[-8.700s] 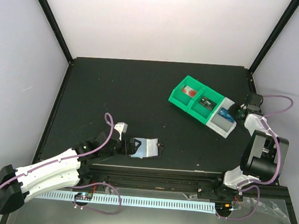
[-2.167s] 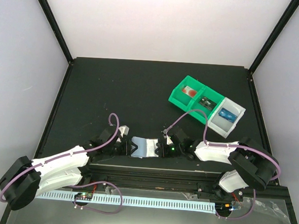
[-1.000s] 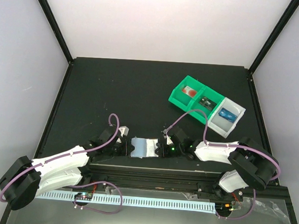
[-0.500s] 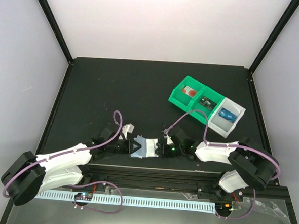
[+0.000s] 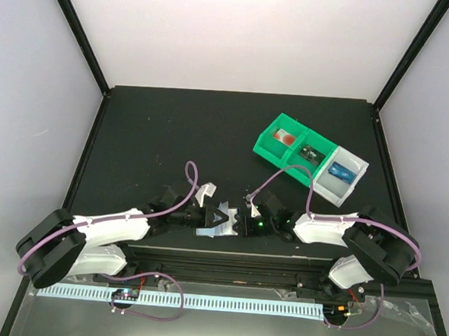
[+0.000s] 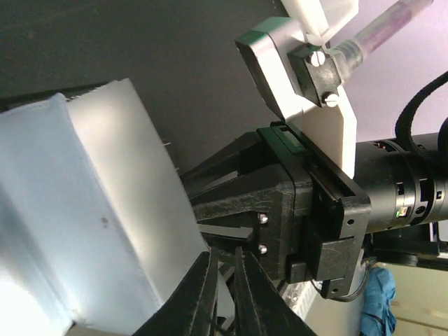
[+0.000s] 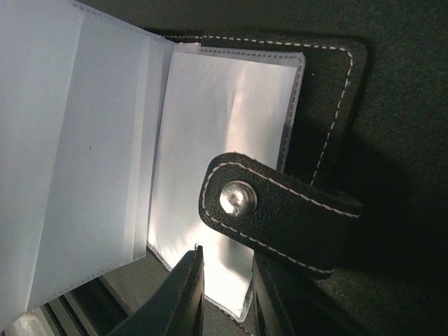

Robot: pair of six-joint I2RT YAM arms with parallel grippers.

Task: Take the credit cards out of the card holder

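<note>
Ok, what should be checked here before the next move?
1. Holder open: ok; the card holder lies unfolded, snap strap undone.
2. Steadying hold: cannot tell; the right gripper has its fingers apart at the holder's edge, contact unclear.
3. Page pinch: cannot tell; the left gripper is almost closed beside the pages.
4. Card visible in a sleeve: not ok; none shows.
5. Drop spot: ok; three credit cards already lie in the tray.
</note>
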